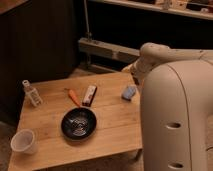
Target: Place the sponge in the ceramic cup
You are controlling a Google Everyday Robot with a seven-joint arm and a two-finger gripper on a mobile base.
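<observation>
The light-blue sponge [129,92] lies on the right side of the wooden table [110,135], free of any grip. Far from it, at the front left corner, the white ceramic cup [22,141] stands upright. My gripper [135,78] is at the end of the white arm, just right of and above the sponge at the table's right edge. It is mostly hidden by the arm.
A black pan [79,123] sits mid-table between sponge and cup. Behind it lie a red-white-black bar [89,95] and an orange-handled tool [73,96]. A small clear bottle [31,93] stands at the back left. The robot's white body [175,120] fills the right.
</observation>
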